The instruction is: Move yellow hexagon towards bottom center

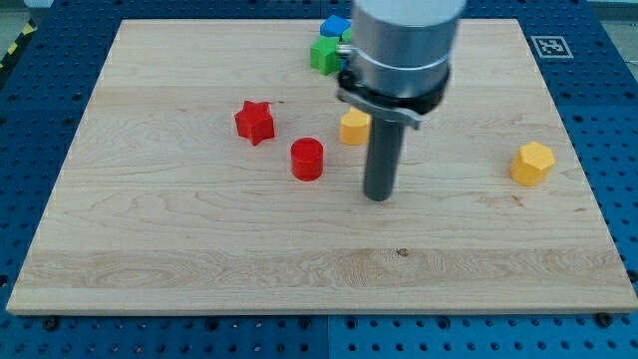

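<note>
The yellow hexagon (533, 163) sits near the board's right edge, at mid height. My tip (378, 196) rests on the board near the centre, far to the left of the hexagon. A second yellow block (354, 127) lies just up and left of the tip, partly hidden behind the rod; its shape is unclear. A red cylinder (307, 159) stands left of the tip, and a red star (255, 122) lies further left.
A green block (325, 54) and a blue block (336, 26) sit at the view's top centre, partly hidden by the arm's grey body (404, 45). The wooden board (150, 249) lies on a blue perforated table. A marker tag (548, 46) is at the top right.
</note>
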`<state>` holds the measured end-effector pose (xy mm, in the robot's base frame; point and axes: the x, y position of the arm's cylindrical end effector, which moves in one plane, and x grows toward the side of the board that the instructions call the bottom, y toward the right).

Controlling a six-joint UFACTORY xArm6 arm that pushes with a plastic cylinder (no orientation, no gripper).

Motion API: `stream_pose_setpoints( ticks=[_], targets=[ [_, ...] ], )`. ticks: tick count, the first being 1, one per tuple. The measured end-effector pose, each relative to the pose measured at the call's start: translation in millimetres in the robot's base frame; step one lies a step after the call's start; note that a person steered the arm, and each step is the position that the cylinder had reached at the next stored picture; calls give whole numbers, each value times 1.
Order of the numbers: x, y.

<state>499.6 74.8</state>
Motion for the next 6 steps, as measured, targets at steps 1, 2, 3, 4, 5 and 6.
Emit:
stream_pose_setpoints(
  ticks=[1, 2, 3, 4, 5, 6],
  targets=[
    [-14, 26],
    [-39, 40],
    [-68, 63],
    [-82, 123],
    [-79, 201],
    [-63, 214]
  ],
)
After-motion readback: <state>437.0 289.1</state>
